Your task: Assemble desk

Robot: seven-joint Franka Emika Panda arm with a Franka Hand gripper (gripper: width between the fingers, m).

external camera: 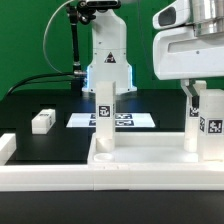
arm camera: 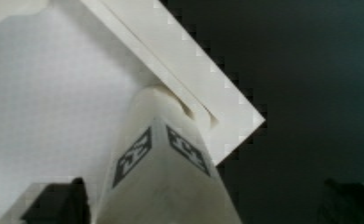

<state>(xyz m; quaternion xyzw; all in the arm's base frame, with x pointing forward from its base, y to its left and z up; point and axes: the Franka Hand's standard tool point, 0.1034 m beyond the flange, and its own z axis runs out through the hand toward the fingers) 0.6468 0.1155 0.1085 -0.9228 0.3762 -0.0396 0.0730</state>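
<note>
The white desk tabletop panel (external camera: 150,158) lies rim up at the front. One tagged leg post (external camera: 105,112) stands upright in its corner on the exterior view's left. Another tagged leg post (external camera: 212,122) stands at the panel's right end, directly under my gripper (external camera: 200,93). In the wrist view this leg post (arm camera: 161,165) rises from the panel's corner (arm camera: 214,105) between my fingertips (arm camera: 54,203). Gaps show on both sides of it, so my gripper (arm camera: 200,205) is open around it. A loose leg post (external camera: 42,121) lies on the table at the left.
The marker board (external camera: 135,120) lies flat in front of the robot base (external camera: 107,62). The long white barrier wall (external camera: 40,180) runs along the front and turns up at the exterior view's left. The table is black, with a green backdrop behind it.
</note>
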